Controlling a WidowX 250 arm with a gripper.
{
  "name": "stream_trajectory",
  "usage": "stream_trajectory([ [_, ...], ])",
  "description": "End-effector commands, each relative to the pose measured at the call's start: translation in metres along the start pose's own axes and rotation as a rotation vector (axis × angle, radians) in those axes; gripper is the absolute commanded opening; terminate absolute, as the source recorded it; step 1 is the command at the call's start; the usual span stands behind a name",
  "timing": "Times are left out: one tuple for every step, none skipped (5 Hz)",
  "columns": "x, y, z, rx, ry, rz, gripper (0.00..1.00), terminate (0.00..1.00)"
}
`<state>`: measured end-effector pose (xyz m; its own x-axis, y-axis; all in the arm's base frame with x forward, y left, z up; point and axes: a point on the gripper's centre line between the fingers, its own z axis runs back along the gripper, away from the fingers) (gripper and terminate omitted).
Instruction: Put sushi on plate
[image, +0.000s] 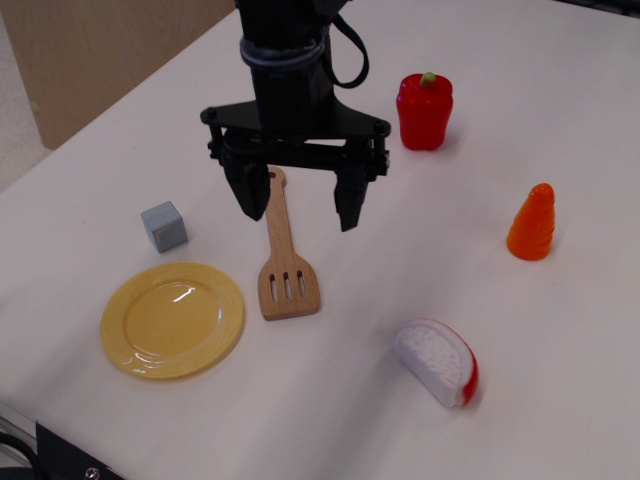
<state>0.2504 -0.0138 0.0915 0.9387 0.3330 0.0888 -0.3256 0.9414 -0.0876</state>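
The sushi (438, 361), a wedge with a white rice face and a red curved back, lies on the white table at the lower right. The yellow plate (172, 319) lies at the lower left with nothing on it. My black gripper (299, 210) hangs open and empty above the wooden spatula's handle, its two fingers spread wide to either side. It is well up and left of the sushi and up and right of the plate.
A wooden spatula (282, 257) lies between plate and sushi, partly under the gripper. A grey-blue cube (164, 226) sits above the plate. A red bell pepper (424, 110) stands at the back, an orange ridged cone (531, 222) at the right. The table's front-left edge (20, 415) is near the plate.
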Motion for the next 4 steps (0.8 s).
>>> stream_trajectory([
  [-0.019, -0.049, -0.007, -0.042, -0.027, 0.078, 1.00, 0.00],
  [-0.028, -0.061, -0.017, -0.003, -0.020, 0.087, 1.00, 0.00],
  [-0.031, -0.069, -0.032, 0.035, -0.023, 0.128, 1.00, 0.00],
  [-0.031, -0.076, -0.046, 0.037, -0.017, 0.162, 1.00, 0.00],
])
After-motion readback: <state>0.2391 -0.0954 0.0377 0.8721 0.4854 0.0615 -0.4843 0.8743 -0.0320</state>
